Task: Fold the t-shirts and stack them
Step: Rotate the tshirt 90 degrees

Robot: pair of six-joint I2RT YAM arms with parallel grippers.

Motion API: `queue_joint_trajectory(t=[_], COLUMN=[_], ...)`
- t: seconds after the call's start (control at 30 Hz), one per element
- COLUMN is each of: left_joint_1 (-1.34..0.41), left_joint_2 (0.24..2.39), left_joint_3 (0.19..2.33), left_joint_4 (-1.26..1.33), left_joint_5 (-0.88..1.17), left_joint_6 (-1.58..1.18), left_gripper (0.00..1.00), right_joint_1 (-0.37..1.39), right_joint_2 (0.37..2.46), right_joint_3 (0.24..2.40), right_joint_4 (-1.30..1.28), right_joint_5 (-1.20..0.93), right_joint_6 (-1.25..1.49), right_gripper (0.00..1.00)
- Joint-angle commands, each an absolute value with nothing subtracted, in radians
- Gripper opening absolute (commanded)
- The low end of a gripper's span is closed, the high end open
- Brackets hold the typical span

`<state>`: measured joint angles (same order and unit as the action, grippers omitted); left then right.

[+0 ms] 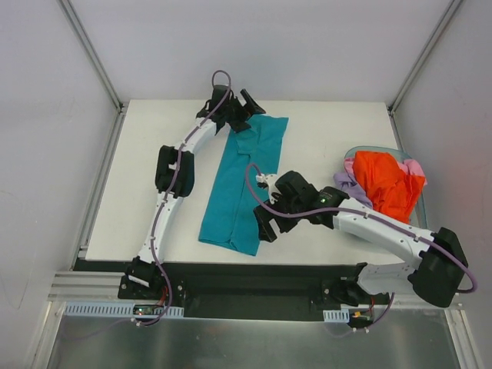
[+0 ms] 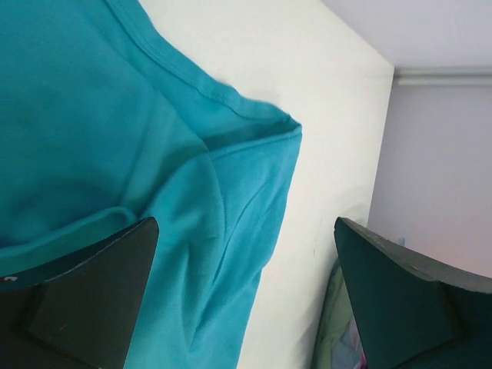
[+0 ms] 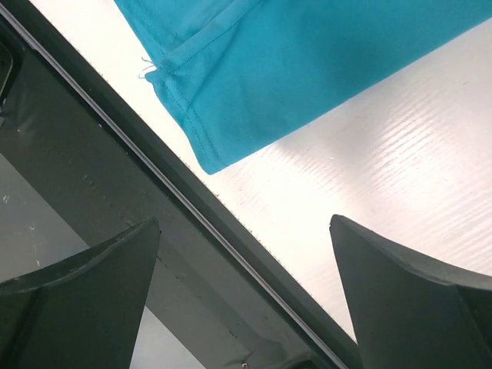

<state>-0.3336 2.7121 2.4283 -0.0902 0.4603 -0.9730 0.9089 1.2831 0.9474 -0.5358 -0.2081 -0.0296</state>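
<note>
A teal t-shirt lies on the white table as a long folded strip running from the far middle toward the near edge. My left gripper hangs open over its far end; in the left wrist view the collar and sleeve seam show between the spread fingers. My right gripper is open just above the strip's near right corner, right at the table's front edge, with nothing between its fingers. The orange-red t-shirt lies crumpled on the pink and lavender ones at the right.
The crumpled pile sits in a bluish see-through tub at the table's right edge. A dark rail runs along the front edge under the right gripper. Grey walls and metal posts enclose the table on three sides.
</note>
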Motion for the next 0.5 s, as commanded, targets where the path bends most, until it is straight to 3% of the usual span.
queue_joint_trajectory(t=[0.0,0.13,0.23,0.37,0.47], left_joint_1=[-0.279,-0.253,-0.25,-0.25,-0.25], left_joint_2=[2.47,2.254,2.022,1.693,1.455], left_joint_3=[2.418,2.3,2.095,1.593,1.249], left_joint_4=[-0.129,-0.235,-0.313,-0.379,-0.425], left_joint_5=[0.336,0.266,0.193,0.107,0.095], left_joint_6=[-0.87,-0.749,-0.649,-0.637,-0.681], left_gripper=[0.99,0.99,0.99,0.99,0.99], right_joint_1=[0.907,0.954,1.008,1.09,1.163], right_joint_2=[1.201,1.167,1.204,1.325,1.454], right_joint_3=[0.917,0.923,0.957,1.011,1.061], right_joint_4=[-0.534,-0.554,-0.578,-0.569,-0.551], right_joint_5=[-0.219,-0.252,-0.258,-0.256,-0.241], right_joint_6=[-0.041,-0.124,-0.172,-0.198,-0.224], right_gripper=[0.97,0.97,0.97,0.99,0.91])
